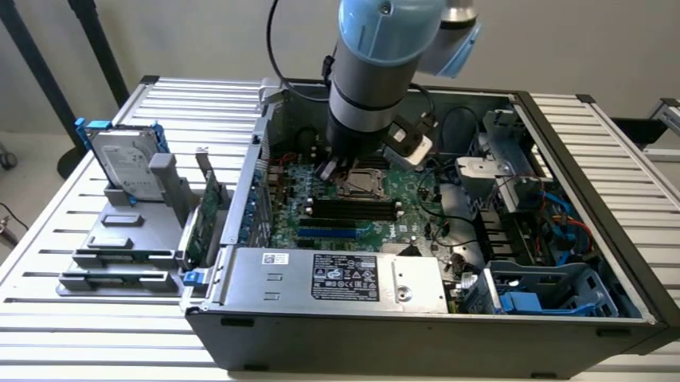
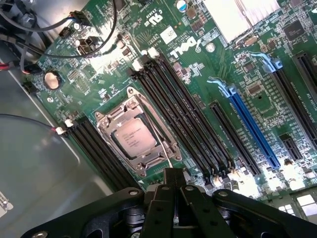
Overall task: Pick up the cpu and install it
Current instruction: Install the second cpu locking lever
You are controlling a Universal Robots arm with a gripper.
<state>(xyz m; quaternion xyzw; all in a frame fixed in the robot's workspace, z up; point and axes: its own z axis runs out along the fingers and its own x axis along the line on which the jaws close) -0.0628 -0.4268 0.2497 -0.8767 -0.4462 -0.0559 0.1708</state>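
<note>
The cpu (image 2: pixel 133 138), a small square chip with a silver-grey top, lies flat in the open metal socket frame (image 2: pixel 137 134) on the green motherboard (image 2: pixel 198 79). My gripper (image 2: pixel 174 173) hovers just beside the socket with its black fingers pressed together and nothing between them. In the exterior view the arm reaches down into the open computer case, and the gripper (image 1: pixel 342 169) hangs just left of the socket (image 1: pixel 369 182) in the middle of the board.
Black memory slots (image 2: pixel 188 124) and a blue card slot (image 2: pixel 250 126) run beside the socket. Outside the case, on the exterior view's left, a stand holds a silver hard drive with a blue frame (image 1: pixel 126 163) and a green circuit card (image 1: pixel 207 211). The power supply (image 1: pixel 334 274) fills the near side, with cables and drive bays (image 1: pixel 531 231) on the right.
</note>
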